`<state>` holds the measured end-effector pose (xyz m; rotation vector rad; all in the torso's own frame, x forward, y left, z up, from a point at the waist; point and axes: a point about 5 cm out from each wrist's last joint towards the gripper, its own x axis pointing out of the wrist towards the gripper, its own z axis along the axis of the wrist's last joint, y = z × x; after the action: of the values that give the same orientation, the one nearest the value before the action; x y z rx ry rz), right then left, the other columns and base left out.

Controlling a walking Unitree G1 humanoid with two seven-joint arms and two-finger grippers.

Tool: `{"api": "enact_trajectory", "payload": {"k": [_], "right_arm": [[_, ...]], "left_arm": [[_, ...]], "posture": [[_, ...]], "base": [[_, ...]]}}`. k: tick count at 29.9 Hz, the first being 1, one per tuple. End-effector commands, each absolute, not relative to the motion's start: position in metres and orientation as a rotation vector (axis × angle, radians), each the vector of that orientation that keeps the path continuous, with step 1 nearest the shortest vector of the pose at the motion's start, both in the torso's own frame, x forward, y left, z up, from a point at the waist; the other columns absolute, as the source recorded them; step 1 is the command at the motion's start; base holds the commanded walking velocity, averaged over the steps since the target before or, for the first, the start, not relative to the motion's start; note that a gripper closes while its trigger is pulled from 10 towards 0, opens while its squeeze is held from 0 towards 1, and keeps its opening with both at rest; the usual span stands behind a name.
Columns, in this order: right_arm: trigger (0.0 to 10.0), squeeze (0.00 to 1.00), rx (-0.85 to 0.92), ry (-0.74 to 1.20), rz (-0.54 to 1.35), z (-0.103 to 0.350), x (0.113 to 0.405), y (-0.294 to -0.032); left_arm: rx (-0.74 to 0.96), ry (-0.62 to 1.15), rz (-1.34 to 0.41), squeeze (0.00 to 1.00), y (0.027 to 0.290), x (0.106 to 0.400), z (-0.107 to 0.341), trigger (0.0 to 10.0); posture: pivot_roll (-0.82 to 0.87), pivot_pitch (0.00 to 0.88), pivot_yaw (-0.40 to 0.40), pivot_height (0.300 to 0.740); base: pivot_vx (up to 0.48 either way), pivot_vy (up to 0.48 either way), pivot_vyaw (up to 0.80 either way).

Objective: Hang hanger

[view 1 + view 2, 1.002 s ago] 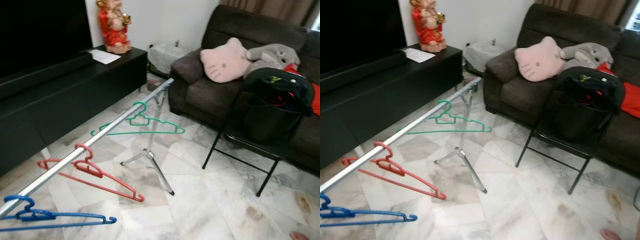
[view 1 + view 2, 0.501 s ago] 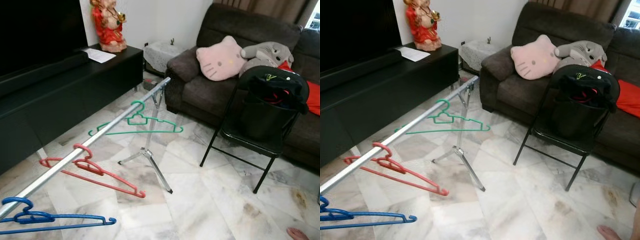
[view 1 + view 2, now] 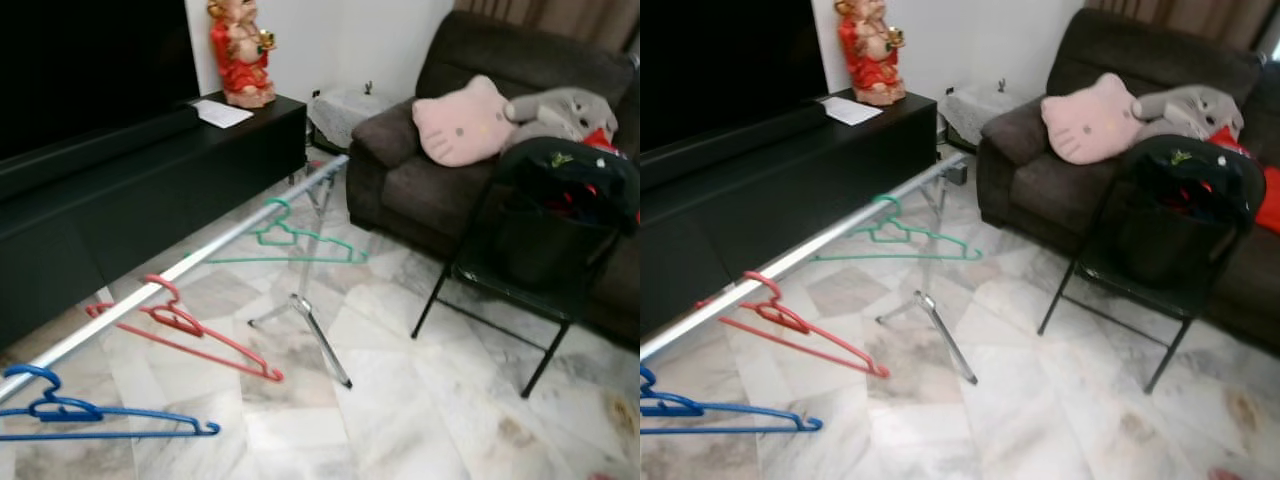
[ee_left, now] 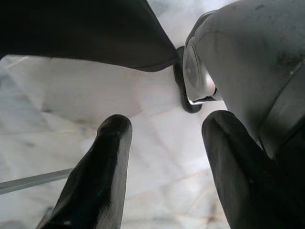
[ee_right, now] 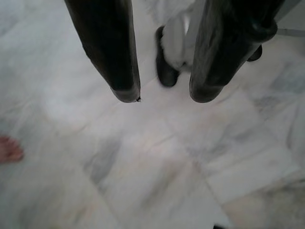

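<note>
A silver rail (image 3: 200,260) on a tripod stand runs from the near left toward the sofa. Three hangers hang on it: a blue hanger (image 3: 70,415) nearest me, a red hanger (image 3: 185,330) in the middle, and a green hanger (image 3: 285,245) farthest along. In the left wrist view my left gripper (image 4: 164,129) is open, empty, pointing down at the marble floor. In the right wrist view my right gripper (image 5: 164,95) is also open and empty above the floor.
A black TV cabinet (image 3: 150,185) with a red figurine (image 3: 240,55) stands at the left. A dark sofa (image 3: 420,180) with a pink cushion (image 3: 465,120) lies ahead, and a black folding chair (image 3: 545,240) loaded with clothes stands at the right. A person's bare foot (image 5: 9,148) rests on the floor.
The camera has shifted: the background has slid right and the near hangers slightly up and left in the picture. The hangers stay in the same places on the rail.
</note>
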<state>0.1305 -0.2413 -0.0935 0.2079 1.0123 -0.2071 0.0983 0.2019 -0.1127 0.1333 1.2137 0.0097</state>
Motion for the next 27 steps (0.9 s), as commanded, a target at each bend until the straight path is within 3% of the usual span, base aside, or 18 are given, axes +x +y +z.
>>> {"api": "enact_trajectory", "payload": {"k": [1, 18, 27], "right_arm": [[10.0, 0.0, 0.22, 1.009, -0.206, -0.0937, 0.1324, -0.2384], [10.0, 0.0, 0.222, 1.008, -0.206, -0.0937, 0.1325, -0.2382], [10.0, 0.0, 0.224, 1.007, -0.211, -0.0937, 0.1324, -0.2384]], "left_arm": [[0.111, 1.157, -0.034, 0.0, 0.1905, 0.1117, -0.1103, 10.0], [0.113, 1.157, -0.036, 0.0, 0.1906, 0.1118, -0.1103, 10.0], [0.09, 1.149, -0.02, 0.0, 0.1904, 0.1117, -0.1102, 10.0]], "posture": [[0.02, 0.0, -0.054, 0.74], [0.03, 0.0, -0.054, 0.74], [0.03, 0.0, -0.053, 0.74]], "base": [[0.0, -0.311, 0.0], [0.0, -0.309, 0.0], [0.0, 0.0, 0.0]]}}
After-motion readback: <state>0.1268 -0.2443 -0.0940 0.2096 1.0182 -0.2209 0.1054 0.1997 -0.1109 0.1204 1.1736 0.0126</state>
